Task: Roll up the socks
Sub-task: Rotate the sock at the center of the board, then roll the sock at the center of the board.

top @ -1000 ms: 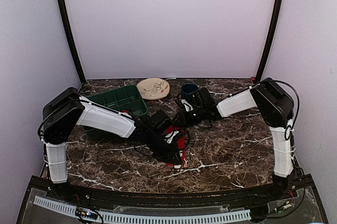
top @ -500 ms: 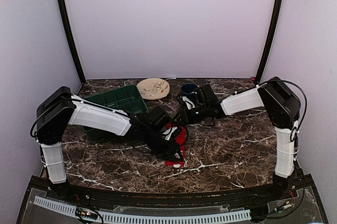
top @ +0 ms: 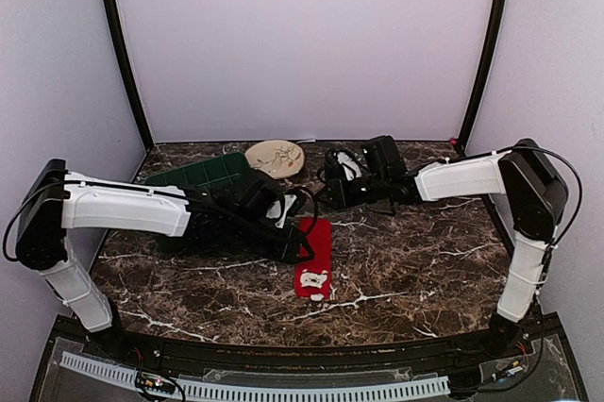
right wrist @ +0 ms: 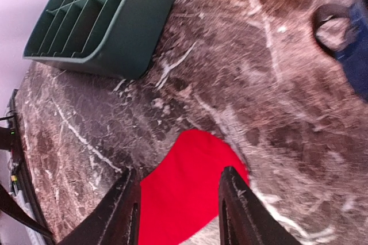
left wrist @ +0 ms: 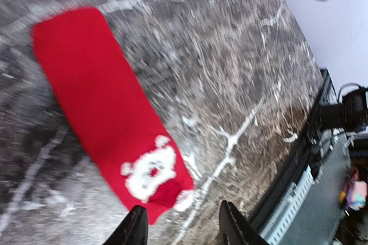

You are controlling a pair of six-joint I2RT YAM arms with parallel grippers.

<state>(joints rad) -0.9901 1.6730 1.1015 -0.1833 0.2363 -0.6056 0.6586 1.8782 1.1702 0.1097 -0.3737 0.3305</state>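
Find the red sock lying flat at full length on the table, its white-figured end toward the bases. Note both claws empty with fingers parted: the left claw near the sock's left edge, the right claw near its plain end. Pinch one end low, fold it over tightly, then roll straight along the length. Pin the far end with the other claw to stop sliding.
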